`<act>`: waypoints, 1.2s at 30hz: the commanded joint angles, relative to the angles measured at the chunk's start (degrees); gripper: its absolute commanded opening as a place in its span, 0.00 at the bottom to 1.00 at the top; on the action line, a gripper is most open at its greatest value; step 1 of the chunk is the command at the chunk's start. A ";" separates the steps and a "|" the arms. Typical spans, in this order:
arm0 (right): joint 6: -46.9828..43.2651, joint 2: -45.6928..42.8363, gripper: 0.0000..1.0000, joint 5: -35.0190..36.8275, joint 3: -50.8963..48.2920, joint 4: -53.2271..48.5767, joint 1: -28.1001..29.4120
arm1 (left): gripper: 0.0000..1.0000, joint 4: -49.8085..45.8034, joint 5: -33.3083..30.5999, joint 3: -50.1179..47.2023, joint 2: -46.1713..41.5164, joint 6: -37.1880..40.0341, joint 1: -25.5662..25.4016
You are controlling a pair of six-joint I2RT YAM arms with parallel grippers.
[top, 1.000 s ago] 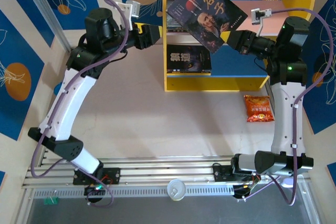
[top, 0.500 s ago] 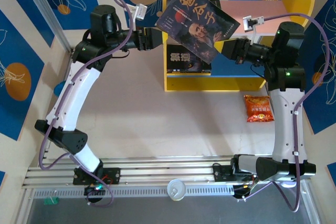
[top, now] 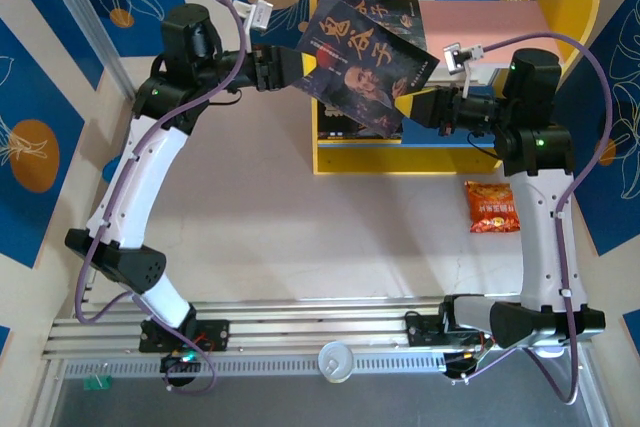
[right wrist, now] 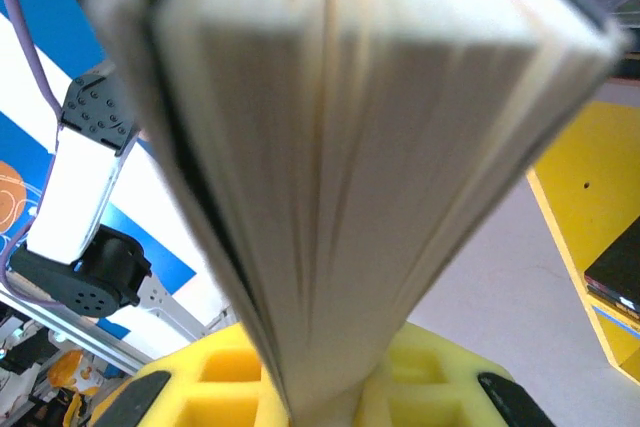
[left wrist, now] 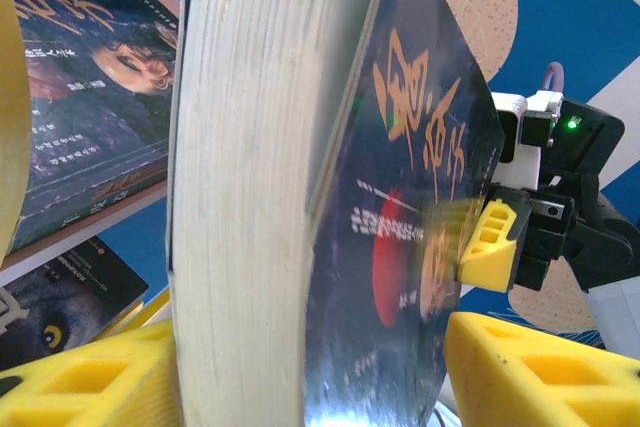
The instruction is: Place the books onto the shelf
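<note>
- Left pincer [top: 298,69] sits at the left edge of the book [top: 362,65], just by the left side of the shelf [top: 490,22]. In the left wrist view its jaws stand apart with the page block and cover between them. Both yellow fingers are close to the paper, but I cannot tell whether they press it
- Book hangs in the air in front of the shelf, tilted, with its cover up toward the top camera. It bridges the two arms and hides much of the shelf's left half
- Handling, as a judgement: a fairly thick paperback, somewhat floppy rather than stiff. Held by one edge it will droop and splay, and the front cover gapes off the pages near the left pincer. The glossy cover is likely slick. The best hold is across the closed thickness, near the spine or mid-edge, and deep enough to trap every page
- Behind it a top book [left wrist: 90,97] lies flat on the upper board and a wolf book [left wrist: 55,312] lies on the board below, so the task looks partly done
- Right pincer [top: 418,105] is clamped on the book's right edge. The right wrist view shows the pages squeezed between the yellow fingers and fanning wider above them
- Packet [top: 492,207] lies on the desk [top: 300,217] in front of the shelf's right end, well apart from the book
</note>
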 commanded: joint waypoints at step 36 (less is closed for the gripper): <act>-1.59 0.35 0.29 1.31 -2.49 1.88 3.53 | 0.00 21.91 4.28 -16.03 -7.80 -7.83 0.88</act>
